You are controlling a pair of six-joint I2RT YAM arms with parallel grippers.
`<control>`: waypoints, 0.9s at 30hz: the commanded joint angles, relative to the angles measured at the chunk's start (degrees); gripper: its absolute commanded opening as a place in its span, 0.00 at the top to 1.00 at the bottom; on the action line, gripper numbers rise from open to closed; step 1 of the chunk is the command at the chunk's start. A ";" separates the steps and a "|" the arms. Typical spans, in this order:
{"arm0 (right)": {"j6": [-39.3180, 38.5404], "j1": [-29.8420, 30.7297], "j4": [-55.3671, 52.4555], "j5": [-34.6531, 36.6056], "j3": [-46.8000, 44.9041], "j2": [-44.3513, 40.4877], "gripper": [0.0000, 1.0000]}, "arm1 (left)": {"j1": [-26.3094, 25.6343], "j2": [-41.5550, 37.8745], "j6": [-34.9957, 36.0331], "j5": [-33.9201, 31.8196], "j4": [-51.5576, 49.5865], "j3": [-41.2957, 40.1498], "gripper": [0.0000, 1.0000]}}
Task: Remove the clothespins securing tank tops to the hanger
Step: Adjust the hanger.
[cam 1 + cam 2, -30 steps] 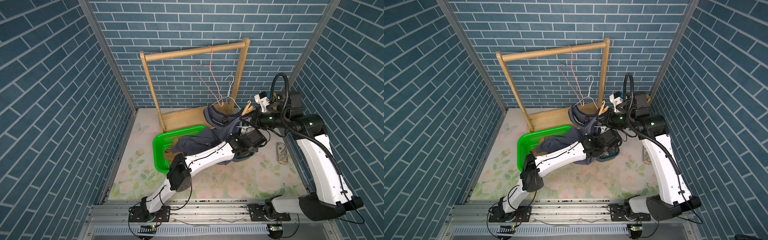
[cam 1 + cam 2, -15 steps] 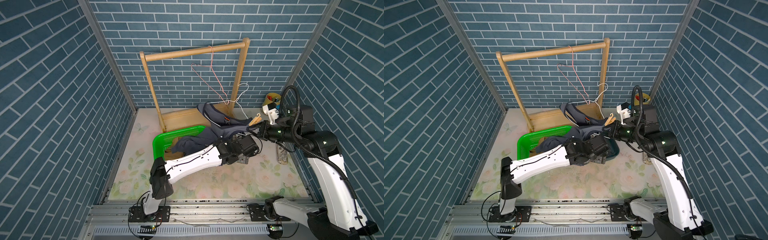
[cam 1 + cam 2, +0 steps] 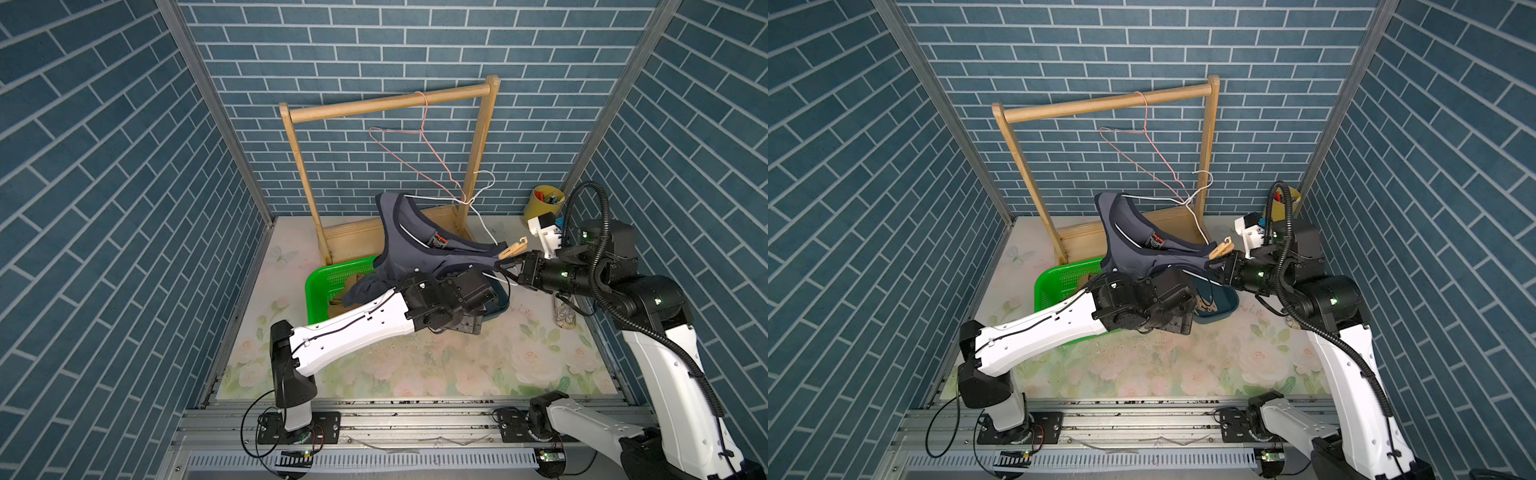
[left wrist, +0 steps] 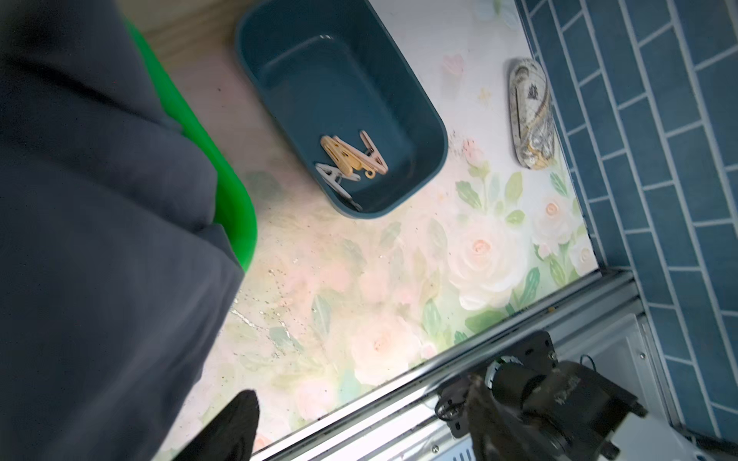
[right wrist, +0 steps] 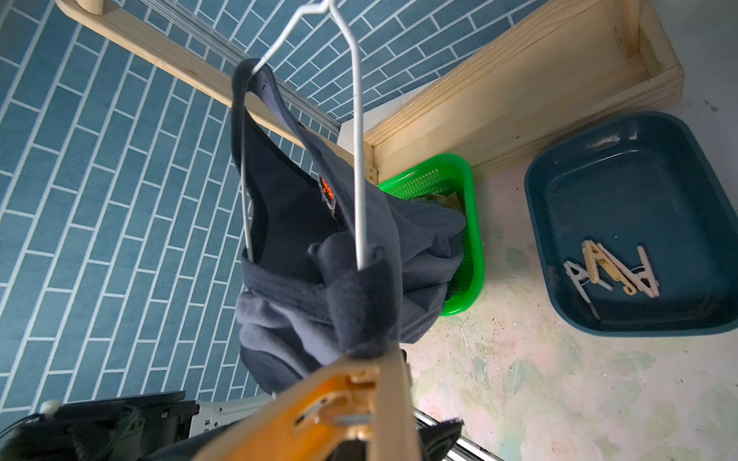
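Right gripper [image 3: 505,263]: clenched on one clothespin [image 3: 514,248], at 2 o'clock from the centre of the floral mat [image 3: 415,365] in both top views.
Held clothespin: pale tan with a small hook at its tail. In the right wrist view its nose pinched a bunched strap of the dark grey-blue tank top [image 5: 359,311] against the white wire hanger [image 5: 357,159].
Dark grey-blue tank top: slung on the white wire hanger, with the red-orange neck label [image 3: 439,240] showing. Its lower folds trailed toward 8 o'clock into the green basket [image 3: 320,286].
Tan cloth [image 3: 1088,279]: a small patch showed inside the green basket. The garment type could not be confirmed.
Left gripper [image 3: 467,326]: released, jaws spread wide with nothing seen between them. It sat by the 7 o'clock edge of the blue tub [image 4: 423,119]. Both fingertips showed in the left wrist view.
Blue tub: at 3 o'clock from the green basket. Three loose clothespins [image 4: 351,159] lay together on its floor.
Wooden rack [image 3: 390,104]: at 12 o'clock, with a pink wire hanger [image 3: 419,137] hooked on its rail.
White wire hanger hook: off the rail, near the rack's right post. Whether it was linked to the pink wire hanger could not be told.
Patterned case [image 4: 531,115]: at 3 o'clock on the mat, near the wall.
Yellow cup [image 3: 540,203]: in the 1 o'clock corner.
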 commanded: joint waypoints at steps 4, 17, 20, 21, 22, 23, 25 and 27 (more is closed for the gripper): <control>0.91 -0.39 4.25 0.00 3.53 4.85 1.00 | -2.02 4.78 5.14 6.91 2.87 7.56 0.16; -2.46 -0.43 1.62 -2.12 8.02 8.19 1.00 | -3.67 9.31 6.62 19.17 8.92 13.08 0.03; -3.08 -0.61 1.30 -2.32 7.98 8.12 1.00 | -3.70 7.92 7.65 18.10 5.33 14.98 0.03; -3.18 -0.64 1.37 -2.54 7.91 8.10 1.00 | -3.58 6.94 8.10 17.44 3.95 15.32 0.03; -3.27 -0.65 1.34 -2.82 8.06 8.16 1.00 | -3.63 5.76 8.45 16.62 2.03 15.67 0.03; -3.33 -0.74 1.36 -3.13 8.07 8.23 1.00 | -3.65 4.58 8.76 15.63 0.54 15.57 0.03; -3.53 -0.83 1.33 -3.78 8.08 8.21 1.00 | -3.66 0.17 8.96 13.01 -1.72 13.83 0.03; -3.75 -0.83 1.39 -4.44 7.94 8.19 1.00 | -3.61 -3.52 9.23 11.02 -3.19 12.64 0.03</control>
